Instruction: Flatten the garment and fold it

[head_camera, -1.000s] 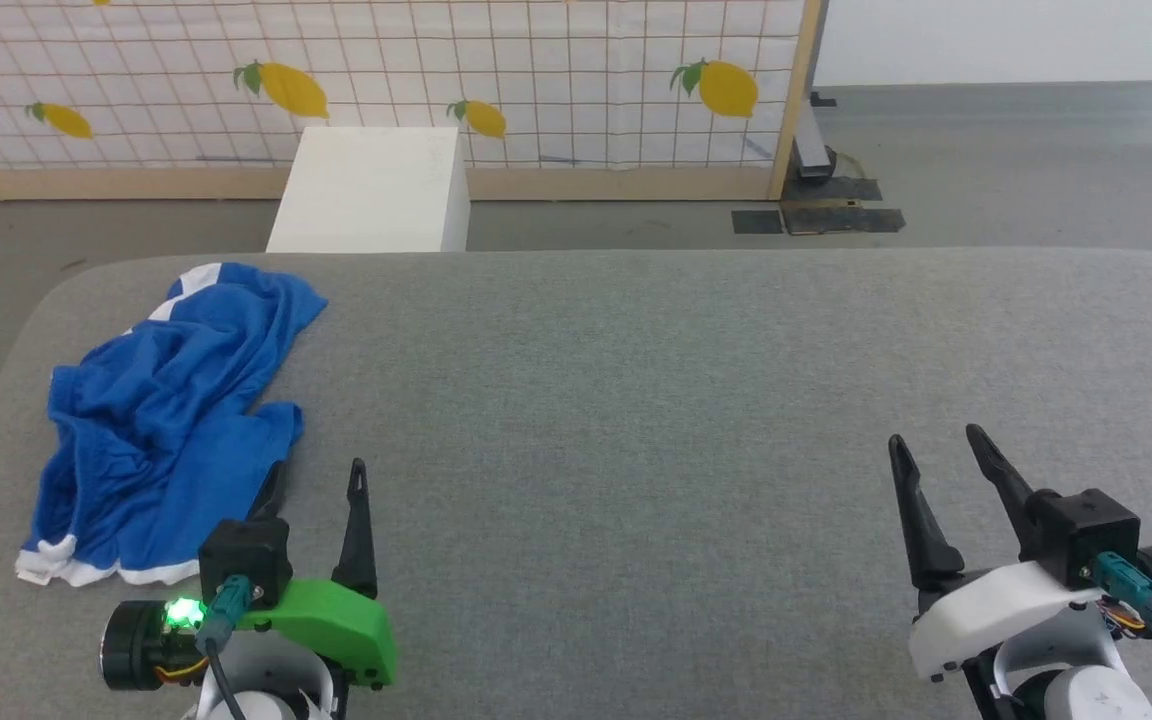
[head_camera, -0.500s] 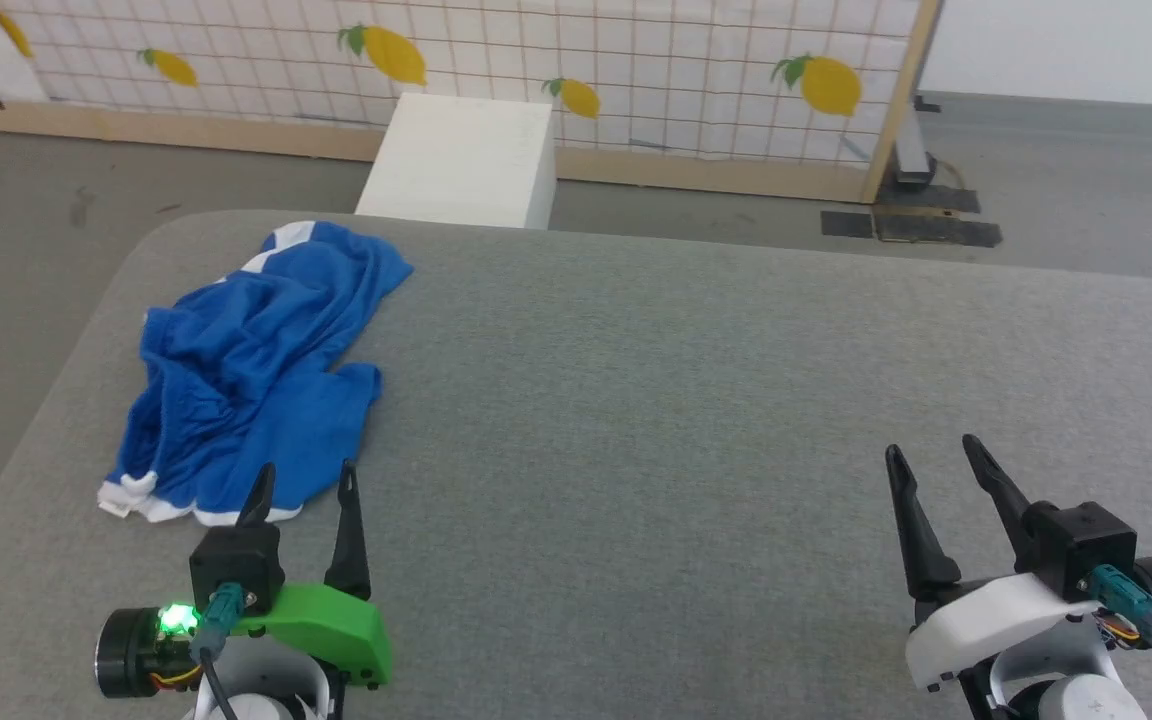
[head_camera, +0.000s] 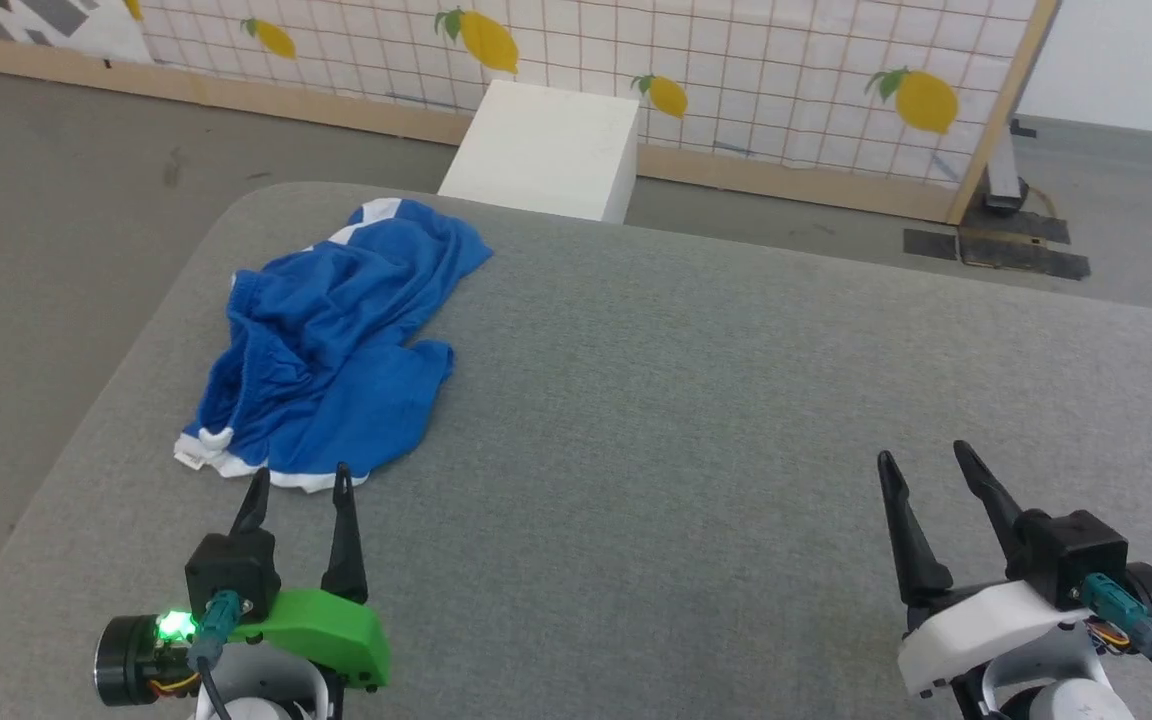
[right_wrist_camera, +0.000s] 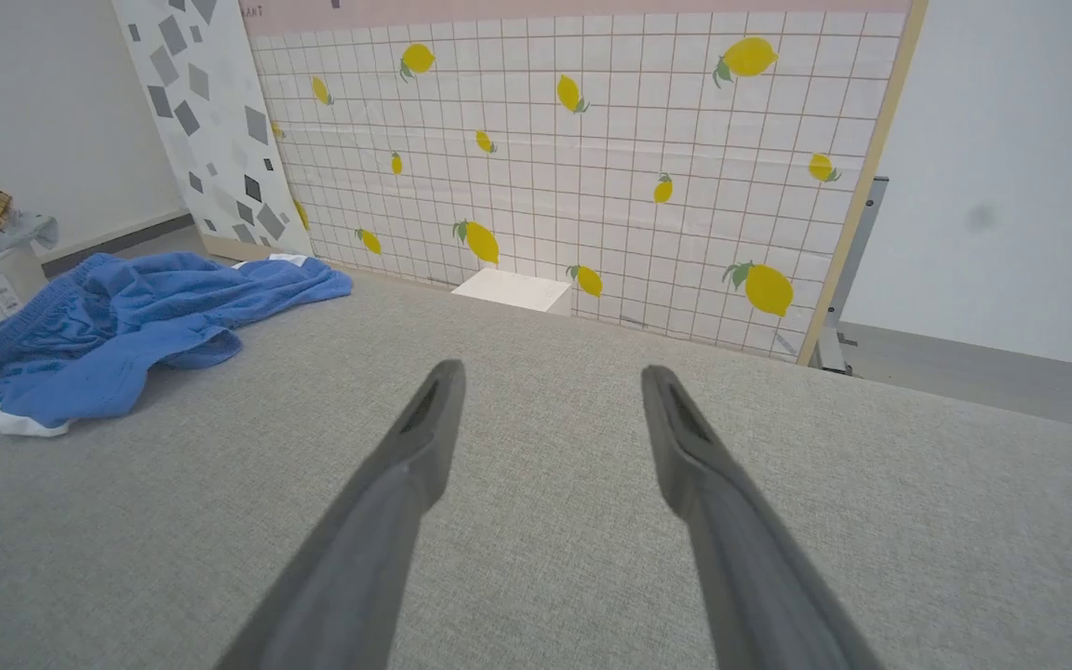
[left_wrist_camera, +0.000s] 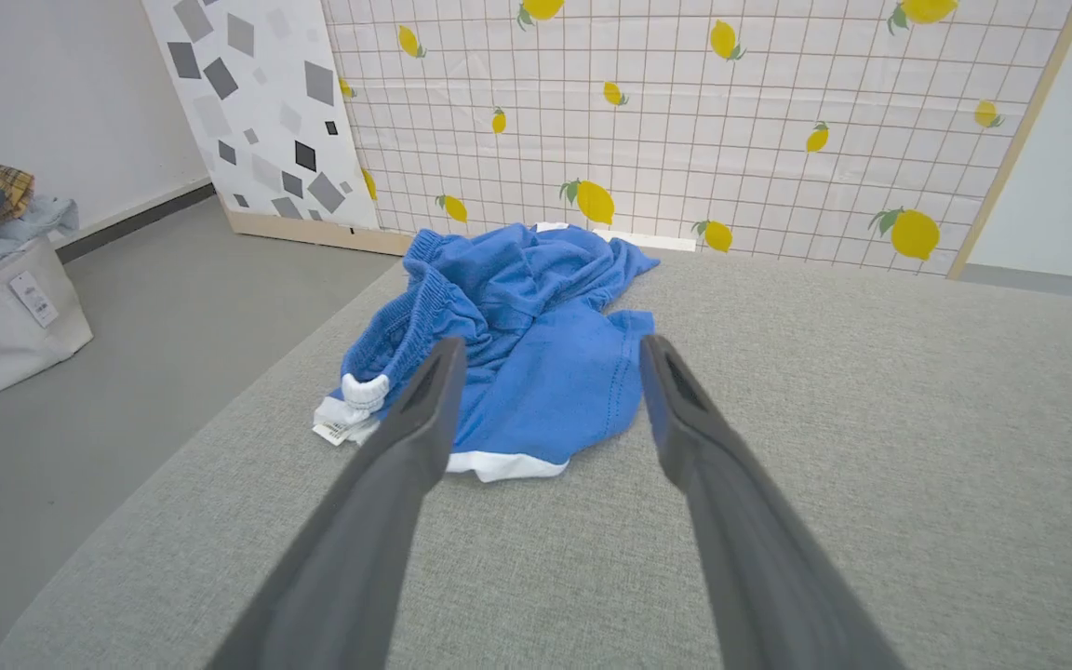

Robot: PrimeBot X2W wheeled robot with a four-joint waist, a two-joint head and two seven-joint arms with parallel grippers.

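We saw the garment [head_camera: 331,340] lying crumpled near the far left corner of the grey counter [head_camera: 696,400], its white-trimmed hem toward us. Our left end effector [head_camera: 299,470] was poised just short of that hem, fingers spread and empty. Our right end effector [head_camera: 922,452] was well apart on the right, likewise spread, gripping nothing.

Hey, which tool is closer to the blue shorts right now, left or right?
Left. The left tool, open, has its tips right at the near white hem of the blue shorts. The right tool, also open, is far off to their right.
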